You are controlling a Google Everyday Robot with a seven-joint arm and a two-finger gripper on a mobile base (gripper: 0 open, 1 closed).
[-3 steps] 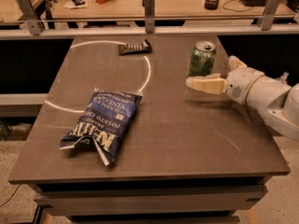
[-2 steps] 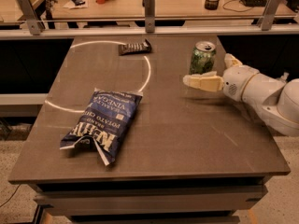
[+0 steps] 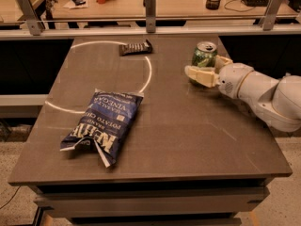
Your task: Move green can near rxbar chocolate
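Jaws stand apart on the gripper [image 3: 201,65], which reaches in from the right over the far right part of the counter [image 3: 188,140]. Nearest the front edge, left of centre, a crumpled blue-and-white chip bag [image 3: 101,126] lies flat with its torn end toward the front. A thin white ring [image 3: 150,69] is marked on the counter top; the bag's far end lies inside it. Farther back on the right, the green can [image 3: 204,54] stands upright with its silver top showing. One pale finger [image 3: 198,74] crosses in front of its base and the other sits at its right side, so the can is between the jaws. Whether they press on it cannot be told. Well apart from the can, to the left and a little farther back, the rxbar chocolate [image 3: 135,47] lies flat at the ring's far edge. Behind the counter runs a metal rail [image 3: 149,8].
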